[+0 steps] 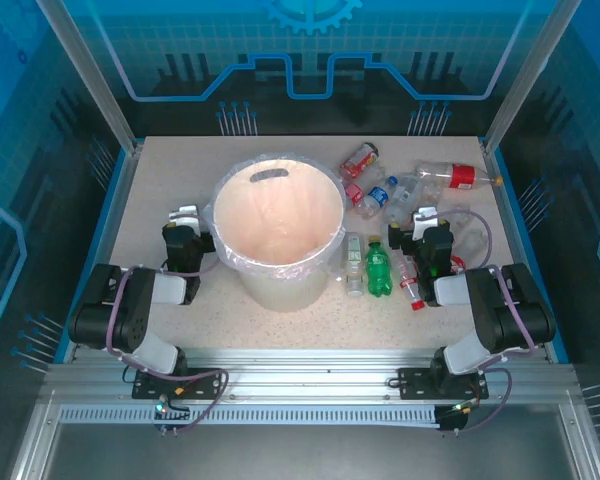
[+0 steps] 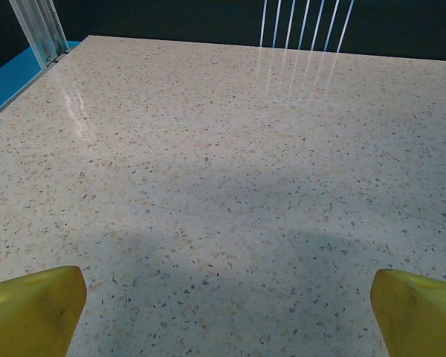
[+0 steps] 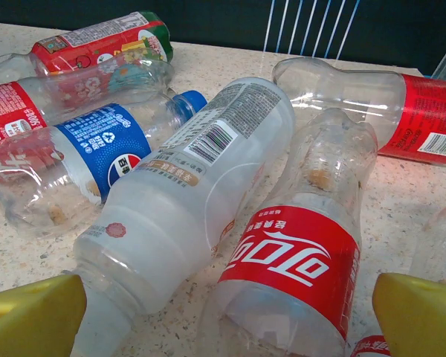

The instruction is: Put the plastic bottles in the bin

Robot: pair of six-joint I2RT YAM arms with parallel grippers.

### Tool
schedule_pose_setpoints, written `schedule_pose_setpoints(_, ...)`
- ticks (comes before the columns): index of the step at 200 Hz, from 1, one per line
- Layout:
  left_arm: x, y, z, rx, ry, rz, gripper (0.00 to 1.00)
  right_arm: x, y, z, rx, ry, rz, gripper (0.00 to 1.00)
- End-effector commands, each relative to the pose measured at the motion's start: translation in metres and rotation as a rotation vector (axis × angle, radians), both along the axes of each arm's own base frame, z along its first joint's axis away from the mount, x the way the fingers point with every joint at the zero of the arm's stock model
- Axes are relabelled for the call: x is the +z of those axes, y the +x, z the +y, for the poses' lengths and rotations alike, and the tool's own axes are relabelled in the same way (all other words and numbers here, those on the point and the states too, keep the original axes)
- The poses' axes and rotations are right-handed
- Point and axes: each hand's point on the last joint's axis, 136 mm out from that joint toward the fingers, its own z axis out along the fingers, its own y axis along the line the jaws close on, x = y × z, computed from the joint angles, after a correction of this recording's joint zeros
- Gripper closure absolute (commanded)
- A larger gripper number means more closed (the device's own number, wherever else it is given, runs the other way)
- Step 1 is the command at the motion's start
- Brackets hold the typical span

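Observation:
The cream-white bin with a clear bag liner stands mid-table. Several plastic bottles lie to its right, among them a green one and a large clear one with a red label. My left gripper sits open just left of the bin, with bare tabletop between its yellow fingertips. My right gripper hangs open among the bottles. Just ahead of its fingers lie a white-labelled bottle and a red-labelled cola bottle. A blue-labelled bottle lies further left.
A raised blue border runs along the table's left and right sides. Metal frame posts stand at the far corners. Speckled tabletop stretches ahead of the left gripper. The bin's wall is close to the left gripper's right side.

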Motion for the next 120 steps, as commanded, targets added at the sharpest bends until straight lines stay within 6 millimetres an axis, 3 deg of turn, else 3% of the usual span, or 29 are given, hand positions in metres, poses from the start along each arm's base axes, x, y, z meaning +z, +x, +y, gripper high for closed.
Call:
schedule_pose_setpoints(1, 0.0033, 0.0017, -0.0025, -0.011, -0.006, -0.023, 0.01, 0.0077, 0.0058, -0.0024, -0.006, 0.013, -0.024, 0.0)
schedule_pose_setpoints(120, 0.0035, 0.0025, -0.0027, -0.014, -0.009, -0.022, 0.01, 0.0065, 0.0075, 0.0043, 0.049, 0.028, -0.009, 0.0)
